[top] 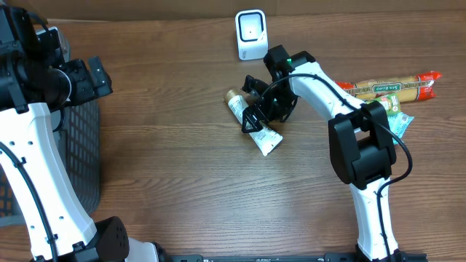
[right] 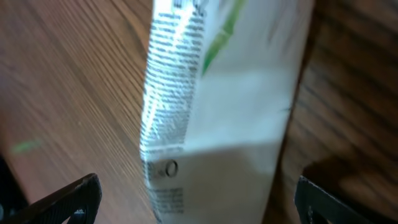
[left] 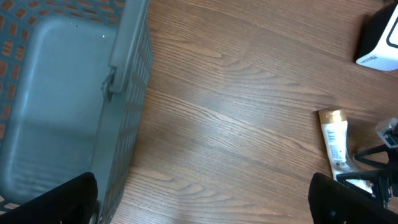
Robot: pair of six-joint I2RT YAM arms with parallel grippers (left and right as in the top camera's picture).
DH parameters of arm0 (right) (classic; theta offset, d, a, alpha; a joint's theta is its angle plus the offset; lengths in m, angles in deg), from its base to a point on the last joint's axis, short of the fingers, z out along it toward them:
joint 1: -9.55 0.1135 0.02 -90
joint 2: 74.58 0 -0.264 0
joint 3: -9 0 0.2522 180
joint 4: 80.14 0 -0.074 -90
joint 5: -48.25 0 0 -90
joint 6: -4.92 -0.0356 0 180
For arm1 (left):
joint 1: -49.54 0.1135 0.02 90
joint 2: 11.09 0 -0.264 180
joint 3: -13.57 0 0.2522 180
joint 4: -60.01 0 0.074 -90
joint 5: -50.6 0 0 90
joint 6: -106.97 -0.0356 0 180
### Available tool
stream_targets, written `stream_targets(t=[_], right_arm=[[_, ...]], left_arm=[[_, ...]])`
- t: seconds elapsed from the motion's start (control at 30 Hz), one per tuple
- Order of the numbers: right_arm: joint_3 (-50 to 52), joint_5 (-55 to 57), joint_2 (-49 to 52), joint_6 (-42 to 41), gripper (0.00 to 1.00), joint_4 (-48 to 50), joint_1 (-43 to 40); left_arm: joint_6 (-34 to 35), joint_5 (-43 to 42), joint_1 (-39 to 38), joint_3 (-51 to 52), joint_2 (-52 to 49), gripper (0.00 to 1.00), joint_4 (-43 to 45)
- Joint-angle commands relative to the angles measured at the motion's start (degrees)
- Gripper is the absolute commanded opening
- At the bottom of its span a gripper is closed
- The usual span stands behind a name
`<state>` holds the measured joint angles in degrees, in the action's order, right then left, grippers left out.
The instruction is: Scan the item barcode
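On the wooden table point(top: 167, 167) the biggest thing is the grey basket point(top: 80, 160) at the left edge, and the left arm point(top: 29, 145) hangs over it, left jaws spread wide and holding nothing. The right arm point(top: 364, 145) reaches in from the right side towards the back middle. Its right jaws stand wide open too, straddling the task's item with one finger on either side. Whether they touch it, I cannot tell.

A long pasta packet point(top: 389, 87) lies near the right edge, out of play. Now the item: a white tube point(top: 267, 138), flat on the table, gold cap pointing to the back-left, just in front of the small white scanner point(top: 251, 34) at the back edge. It fills the wrist view, print blurred, no barcode to pick out.

The step in hand looks like the grasp. Best to close across the tube's middle, squarely and gently since it will squash, then lift and turn the printed face to the scanner's window.
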<state>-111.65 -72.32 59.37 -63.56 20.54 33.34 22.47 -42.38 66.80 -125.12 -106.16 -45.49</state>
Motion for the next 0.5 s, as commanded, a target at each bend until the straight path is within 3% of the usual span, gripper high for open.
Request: stream_targets(t=[0.0,0.07,0.13,0.23,0.27,0.33,0.47], right_arm=[[2.2,1.2,-0.9,-2.4,1.00,2.1,0.7],[3.1,1.9,-0.9,-3.8,1.00,3.2,0.7],[3.8,2.1,-0.9,-5.2,0.93,3.8,0.7],[3.8,2.5,-0.8,-5.7,0.72,3.8,0.7],[4.0,2.8,-0.7,-6.0,0.55,3.8,0.7],[4.2,3.8,-0.5,-6.7,0.36,3.6,0.7],[4.2,4.4,0.0,-6.8,0.24,2.5,0.8]], left_arm=[[-1.2,0.0,0.0,-0.9,-0.1,1.00,0.1],[-1.2,0.0,0.0,-0.9,-0.1,1.00,0.1],[-1.2,0.0,0.0,-0.9,-0.1,1.00,0.1],[-1.2,0.0,0.0,-0.9,-0.1,1.00,0.1],[-1.2,0.0,0.0,-0.9,-0.1,1.00,0.1],[-1.2,0.0,0.0,-0.9,-0.1,1.00,0.1],[-1.2,0.0,0.0,-0.9,-0.1,1.00,0.1]])
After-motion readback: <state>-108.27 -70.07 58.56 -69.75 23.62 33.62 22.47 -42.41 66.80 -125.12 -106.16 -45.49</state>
